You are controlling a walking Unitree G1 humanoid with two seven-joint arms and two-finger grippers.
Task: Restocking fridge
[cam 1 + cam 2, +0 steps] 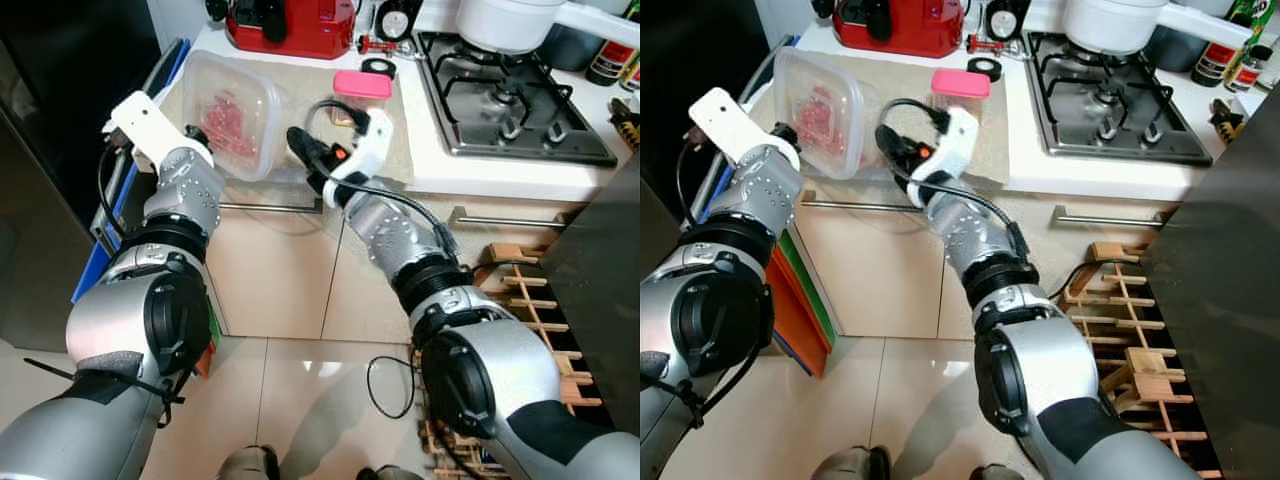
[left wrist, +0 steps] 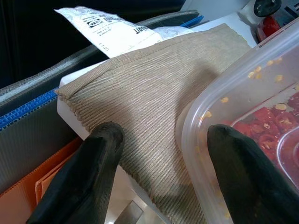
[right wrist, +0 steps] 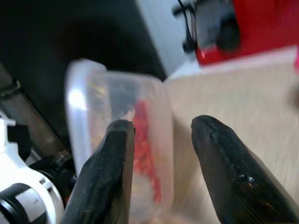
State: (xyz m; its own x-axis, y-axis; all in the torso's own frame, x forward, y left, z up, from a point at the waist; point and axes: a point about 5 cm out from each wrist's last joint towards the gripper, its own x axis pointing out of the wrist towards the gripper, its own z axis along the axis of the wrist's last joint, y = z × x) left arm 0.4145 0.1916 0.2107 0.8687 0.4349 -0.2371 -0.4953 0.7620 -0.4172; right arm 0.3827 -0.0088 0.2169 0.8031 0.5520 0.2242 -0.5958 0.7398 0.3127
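A clear plastic container [image 1: 228,112] holding chopped red chillies [image 1: 232,122] sat on a beige ribbed cloth [image 1: 300,85] at the near left corner of the white countertop [image 1: 425,140], its transparent lid on. The left gripper [image 2: 161,175] was at the container's near left corner, its two black fingers [image 2: 88,172] spread wide apart, one over the cloth and the other against the container's rounded wall, gripping nothing. The right gripper [image 3: 159,161] hovered just to the right of the container, its fingers [image 3: 224,163] likewise spread with a clear gap between them, pointing toward the container's side; in the right wrist view the box looked blurred. Just beyond the right gripper stood a small jar with a pink lid [image 1: 361,90], also on the cloth. At the far edge of the counter were a red appliance [image 1: 290,24] and a roll of black tape [image 1: 378,68]. To the right lay a gas hob [image 1: 515,100] with a white pot [image 1: 515,20] on a far burner. A printed paper slip [image 2: 112,32] lay at the cloth's left edge. Below the counter ran cream cabinet fronts [image 1: 280,270] with bar handles, a wooden rack [image 1: 540,300] stood on the tiled floor to the right, and orange and blue boards [image 1: 805,300] leaned at the left beside a dark surface.
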